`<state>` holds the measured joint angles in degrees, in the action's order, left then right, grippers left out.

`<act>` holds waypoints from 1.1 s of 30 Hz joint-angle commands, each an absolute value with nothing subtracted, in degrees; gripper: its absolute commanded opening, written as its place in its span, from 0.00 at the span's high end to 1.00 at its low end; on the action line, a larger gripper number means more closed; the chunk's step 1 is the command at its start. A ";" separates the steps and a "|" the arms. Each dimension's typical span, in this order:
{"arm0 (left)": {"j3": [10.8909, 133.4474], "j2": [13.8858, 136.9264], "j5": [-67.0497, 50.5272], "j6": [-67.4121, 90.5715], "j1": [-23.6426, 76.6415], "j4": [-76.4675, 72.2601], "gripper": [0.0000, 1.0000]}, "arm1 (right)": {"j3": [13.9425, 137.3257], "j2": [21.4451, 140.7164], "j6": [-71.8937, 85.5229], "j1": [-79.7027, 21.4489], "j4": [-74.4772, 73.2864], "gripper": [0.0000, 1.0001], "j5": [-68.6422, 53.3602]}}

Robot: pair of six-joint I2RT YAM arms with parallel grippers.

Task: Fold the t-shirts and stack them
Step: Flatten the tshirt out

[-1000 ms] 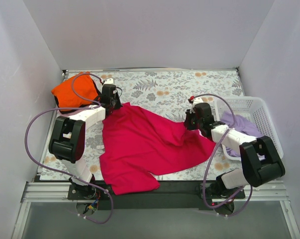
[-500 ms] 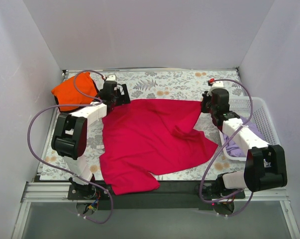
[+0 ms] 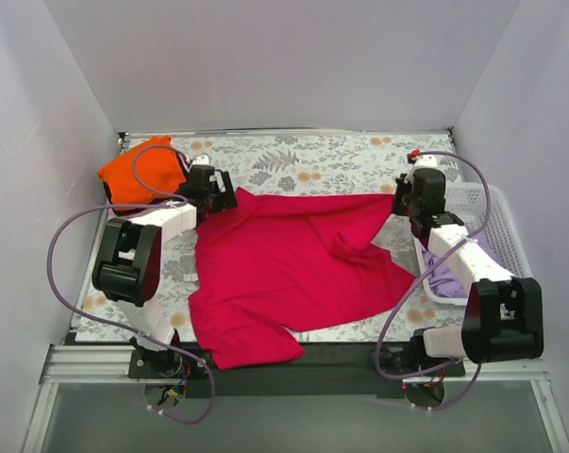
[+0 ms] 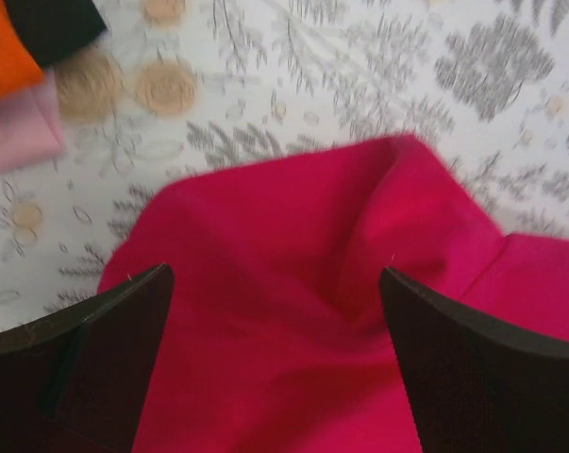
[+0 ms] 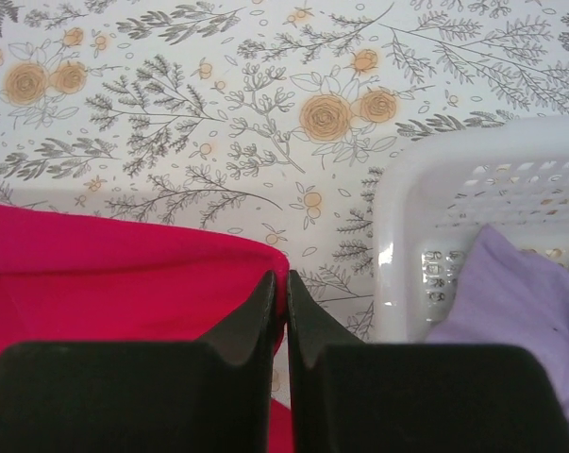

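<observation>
You see four shirts: one crimson-magenta cloth t-shirt (image 3: 284,264) spread centre-frame, one bright orange t-shirt (image 3: 124,175) and one pale pink t-shirt (image 4: 15,132) upper left, one lavender t-shirt (image 5: 510,293) in the white plastic lattice basket (image 3: 463,196) at right. Left gripper (image 4: 275,283) spread wide; right gripper (image 5: 286,283) pinches the crimson edge.

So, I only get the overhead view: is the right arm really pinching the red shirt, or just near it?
Observer: Pinching. In the right wrist view the right gripper is shut, with the red shirt edge caught at its tips.
Operator: And the left one?
Observer: The left wrist view shows the left gripper open, fingers wide apart over a bunched corner of the shirt.
Operator: Is anything hiding by the orange shirt?
Observer: Yes, a pink cloth peeks out right against the orange shirt.
</observation>
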<state>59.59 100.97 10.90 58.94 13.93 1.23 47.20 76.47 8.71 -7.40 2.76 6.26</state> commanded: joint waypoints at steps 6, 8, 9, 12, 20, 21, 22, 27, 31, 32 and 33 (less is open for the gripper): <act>54.49 97.73 2.29 60.73 13.89 0.35 0.21 | 46.32 73.74 8.17 -5.71 2.90 0.99 6.51; 53.70 97.65 1.76 61.08 13.97 0.35 0.38 | 46.32 73.91 8.17 -5.71 2.90 0.99 6.07; 53.53 97.47 1.41 61.08 13.89 0.35 0.45 | 46.32 73.83 8.26 -5.80 2.90 0.99 5.80; 52.56 96.77 -1.91 61.87 13.89 -1.93 0.65 | 46.14 73.65 8.26 -5.71 2.99 0.99 5.63; 50.01 90.89 -5.54 63.19 15.03 -1.23 0.60 | 46.32 74.35 8.26 -5.71 2.99 0.99 4.48; 50.18 89.31 -4.93 63.19 15.03 -1.40 0.54 | 46.32 74.36 8.17 -5.71 2.99 0.99 4.31; 50.53 88.86 -4.40 63.11 15.12 -1.58 0.50 | 46.32 74.36 8.26 -5.80 2.99 0.99 3.96; 58.33 94.19 -0.98 61.35 14.85 -1.32 0.48 | 46.32 74.53 8.26 -5.71 3.08 0.99 2.73; 64.94 102.29 2.19 60.64 14.85 2.45 0.49 | 46.14 74.53 8.17 -5.71 3.08 0.99 2.46; 65.30 103.26 3.15 60.56 14.85 2.63 0.50 | 46.06 74.27 8.09 -5.80 3.08 0.99 2.46; 65.48 104.75 3.86 60.56 14.77 2.72 0.50 | 45.97 74.18 8.09 -5.80 3.08 0.99 2.46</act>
<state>64.18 101.84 -0.12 61.71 14.81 -0.54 46.04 75.24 8.73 -6.00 1.80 2.98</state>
